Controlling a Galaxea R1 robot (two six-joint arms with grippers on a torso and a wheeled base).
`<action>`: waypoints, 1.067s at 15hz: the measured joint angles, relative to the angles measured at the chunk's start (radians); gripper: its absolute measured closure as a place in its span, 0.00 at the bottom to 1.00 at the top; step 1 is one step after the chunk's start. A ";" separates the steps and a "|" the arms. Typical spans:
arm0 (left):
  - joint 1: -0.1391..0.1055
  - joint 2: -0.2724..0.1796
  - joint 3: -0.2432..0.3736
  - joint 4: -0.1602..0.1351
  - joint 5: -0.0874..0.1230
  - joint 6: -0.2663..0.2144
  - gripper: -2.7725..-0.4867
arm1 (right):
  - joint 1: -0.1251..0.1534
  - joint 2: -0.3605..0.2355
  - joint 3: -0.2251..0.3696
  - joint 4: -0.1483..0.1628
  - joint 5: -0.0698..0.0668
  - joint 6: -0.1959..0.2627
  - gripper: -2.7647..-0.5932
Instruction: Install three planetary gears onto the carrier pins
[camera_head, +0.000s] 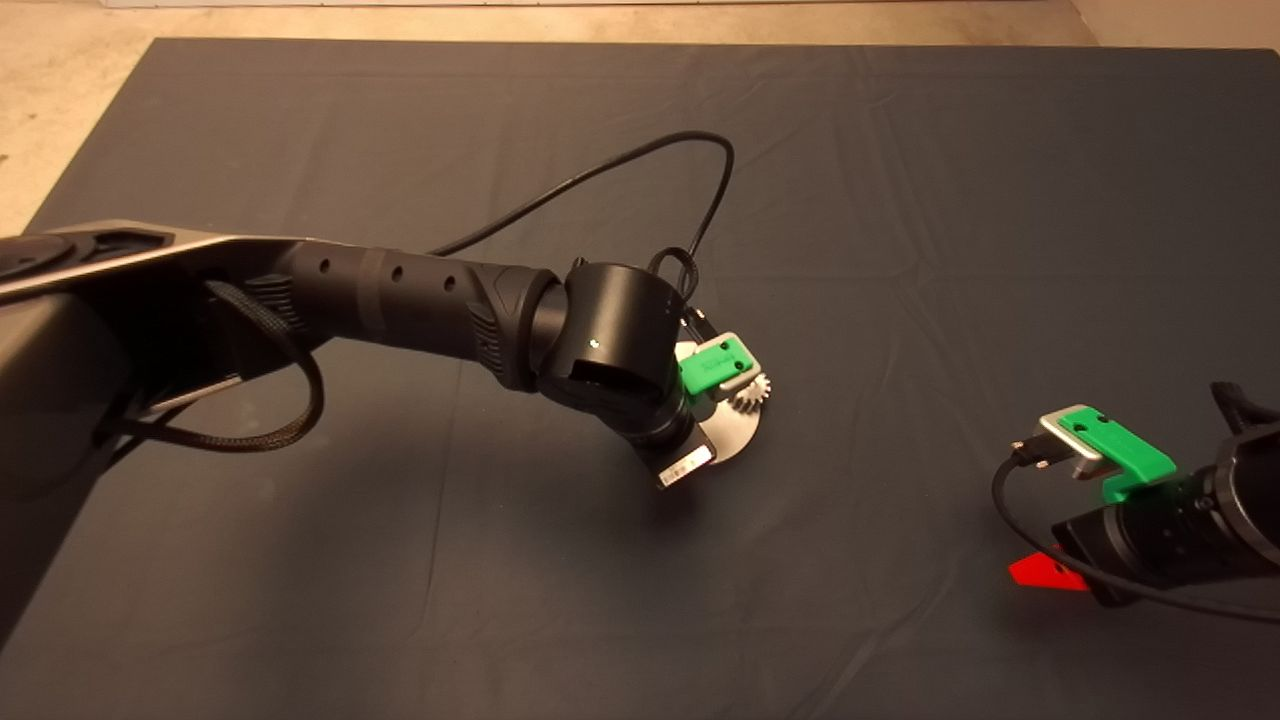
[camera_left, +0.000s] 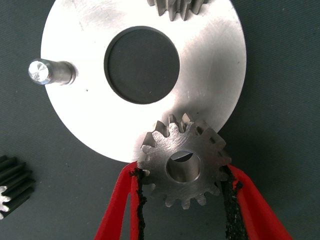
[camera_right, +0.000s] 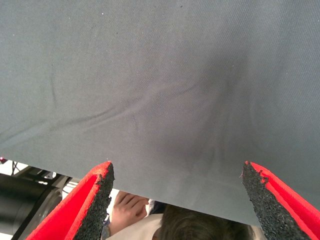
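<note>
Left wrist view: the left gripper (camera_left: 184, 192) has its two red fingers (camera_left: 122, 200) closed on a planetary gear (camera_left: 184, 165), black pads pressing the teeth on either side. The gear lies flat-on to the camera at the rim of the carrier disc (camera_left: 210, 60), overlapping its edge. A bright metal surface shows through the gear's bore, apparently the top of a carrier pin; whether the gear is seated on it cannot be told. One bare carrier pin (camera_left: 50, 72) stands upright near the disc's rim, across the large central hole (camera_left: 142, 65) from the held gear. A second gear (camera_left: 175, 9) is cut by the picture's edge at the far rim of the disc. A third gear (camera_left: 12, 185), in shadow, lies on the dark mat (camera_left: 280, 100) off the disc, well apart from the held one.

Head view: the left arm (camera_head: 400, 300) reaches in over the middle of the mat (camera_head: 900, 200), covering most of the disc (camera_head: 735, 435). A gear (camera_head: 752, 392) shows beside the green gripper body.

The right gripper (camera_right: 177, 200) waits at the lower right edge of the mat, fingers (camera_right: 92, 200) spread wide, holding nothing. Right wrist view shows mat cloth and, past its edge, a person's hand (camera_right: 129, 209).
</note>
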 joint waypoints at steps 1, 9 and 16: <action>0.002 0.000 -0.001 0.000 -0.010 0.000 0.88 | 0.000 0.000 0.000 0.000 0.000 0.000 0.40; 0.024 0.001 -0.015 0.007 -0.022 0.001 0.88 | 0.005 0.000 0.000 0.000 0.000 0.000 0.40; 0.024 0.002 -0.027 0.003 -0.029 0.001 0.88 | 0.005 0.000 0.000 0.000 0.000 0.000 0.40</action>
